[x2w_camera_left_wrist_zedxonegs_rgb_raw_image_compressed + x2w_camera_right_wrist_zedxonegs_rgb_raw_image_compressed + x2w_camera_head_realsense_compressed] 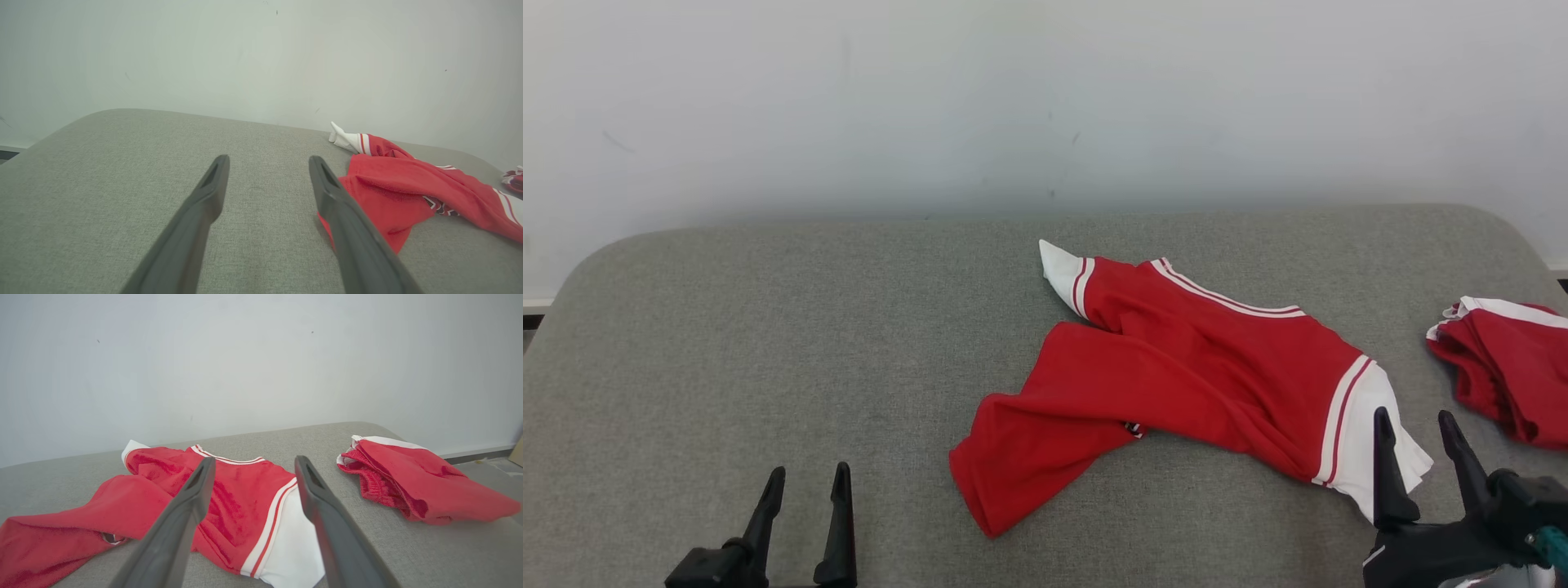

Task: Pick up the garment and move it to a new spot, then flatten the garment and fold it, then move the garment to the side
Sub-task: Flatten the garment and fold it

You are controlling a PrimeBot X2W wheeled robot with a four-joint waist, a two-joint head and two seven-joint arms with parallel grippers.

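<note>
Head view: left end effector (809, 472) and right end effector (1413, 416) open, so I'd pinch the garment (1176, 367) at opposite edges, pulling flat.

left gripper (809, 470), lower left of the head view: two long black fingers (837, 523), flat-sided, tapering to narrow pointed tips, on a blocky black base (715, 567). in the left wrist view the fingers are matte dark grey, each with a shallow elongated recess (328, 174) on the inner face near the tip.

right gripper (1413, 415), lower right of the head view: same black tapered fingers, on a glossy black housing (1437, 555); a teal fitting (1553, 549) at the frame's right edge. in the right wrist view the fingers are matte dark grey, with matching recesses.
</note>
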